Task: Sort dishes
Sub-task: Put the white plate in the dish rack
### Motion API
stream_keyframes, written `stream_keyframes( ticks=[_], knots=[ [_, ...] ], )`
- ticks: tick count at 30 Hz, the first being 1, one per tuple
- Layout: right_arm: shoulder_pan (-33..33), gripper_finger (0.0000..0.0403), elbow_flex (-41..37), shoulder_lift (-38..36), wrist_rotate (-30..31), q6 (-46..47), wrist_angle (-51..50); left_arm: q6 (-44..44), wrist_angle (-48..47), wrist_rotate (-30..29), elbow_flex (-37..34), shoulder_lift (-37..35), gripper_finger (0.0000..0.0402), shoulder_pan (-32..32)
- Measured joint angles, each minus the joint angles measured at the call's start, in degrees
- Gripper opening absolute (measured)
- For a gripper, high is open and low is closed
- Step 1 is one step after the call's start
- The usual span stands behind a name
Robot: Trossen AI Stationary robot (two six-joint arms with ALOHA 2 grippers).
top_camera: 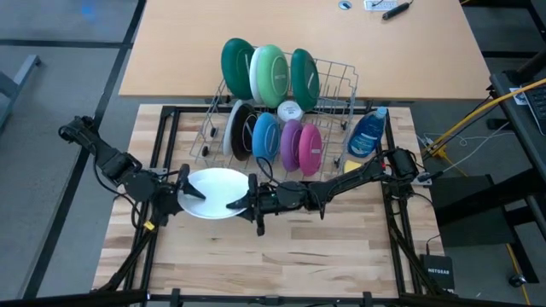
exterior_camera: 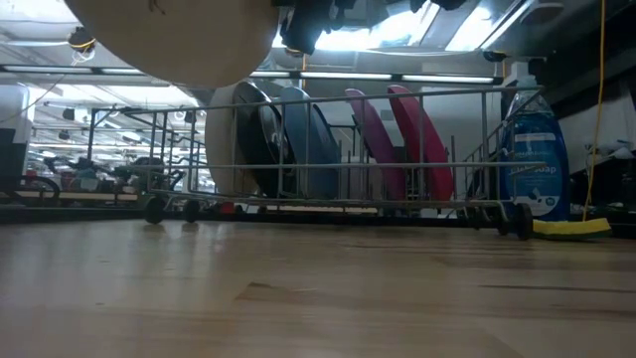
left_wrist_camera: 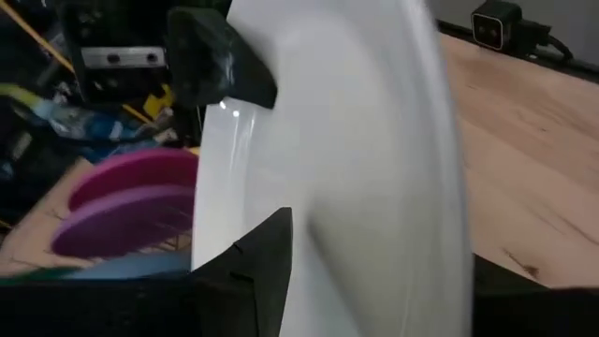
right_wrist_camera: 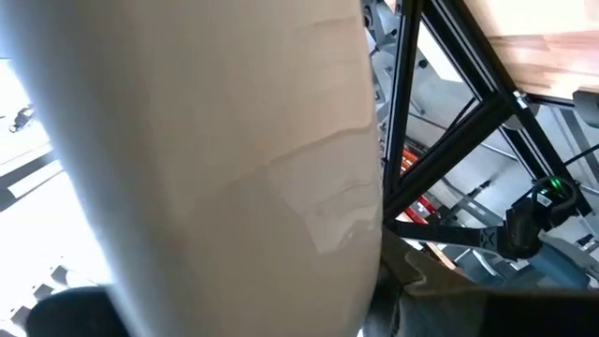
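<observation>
Both tools (top_camera: 182, 189) (top_camera: 241, 203) at opposite rims of white plate (top_camera: 213, 192), above table.

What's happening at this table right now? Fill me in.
The right arm holds one white plate in the air over the wooden table, in front of the dish rack. The left gripper has its jaws open around the plate's left rim and the right gripper grips the opposite edge. The rack already carries green plates in the back row and smaller black-and-white, blue, purple and pink dishes in front. A soap bottle stands beside the rack.
</observation>
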Motion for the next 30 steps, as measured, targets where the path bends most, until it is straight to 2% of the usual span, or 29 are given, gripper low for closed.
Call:
stream_keyframes(
  ticks=[5,9,13,19,25,30],
  knots=[
    [0.0,0.0063,0.0,0.0,-0.2,-0.1,0.0,2.7,0.4,-0.1,0.0,0.0,0.0136,0.0],
    [0.0,0.0072,0.0,0.0,0.6,0.0,0.8,4.2,0.4,-0.9,-0.1,-0.1,0.0089,0.0],
    [0.1,0.0101,0.1,-0.2,4.7,1.1,1.6,4.8,1.0,-3.6,0.1,-0.3,0.0041,0.2],
    [0.3,0.013,0.4,-0.2,4.5,-2.4,1.4,-1.0,0.2,-1.2,-0.3,-0.7,0.0041,0.3],
    [0.1,0.0135,0.6,-0.2,5.1,-2.1,3.5,-8.1,-1.4,-1.2,-0.2,-2.7,0.0041,-0.3],
    [0.0,0.0137,0.6,-0.1,5.6,-2.1,6.4,-10.5,-1.5,-1.5,-0.2,-4.6,0.0041,-1.6]
  ],
)
